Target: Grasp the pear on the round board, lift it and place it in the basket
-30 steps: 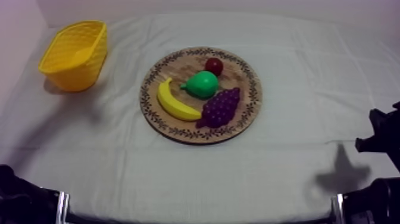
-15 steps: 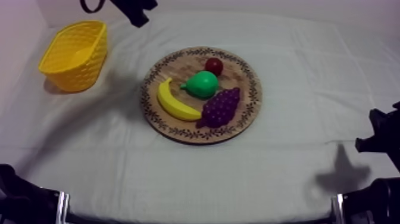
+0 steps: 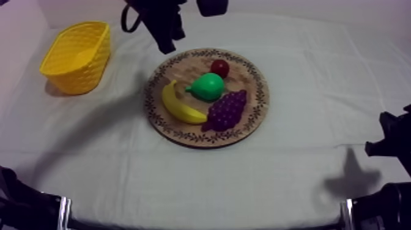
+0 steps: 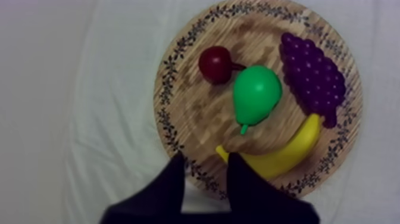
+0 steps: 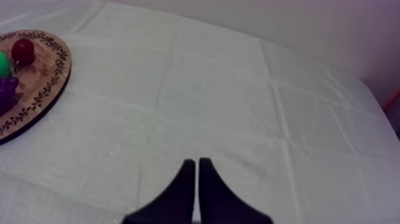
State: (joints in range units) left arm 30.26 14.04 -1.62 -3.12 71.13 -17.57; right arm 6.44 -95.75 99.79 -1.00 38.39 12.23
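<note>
1 pear (image 3: 208, 86) lies central on the wooden board (image 3: 183, 68). My left gripper (image 4: 205, 162) hovers spread above its rim; my right gripper (image 5: 196, 162) is pinched together

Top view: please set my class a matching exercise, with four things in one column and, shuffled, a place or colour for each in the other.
Things:
1 pear
2 banana
3 bunch of grapes
4 yellow basket

Place or colour:
A on the cloth, off the wooden board
B purple
C middle of the wooden board
D on the wooden board, at the side nearest the yellow basket

Pairs: 1-C; 2-D; 3-B; 4-A
</note>
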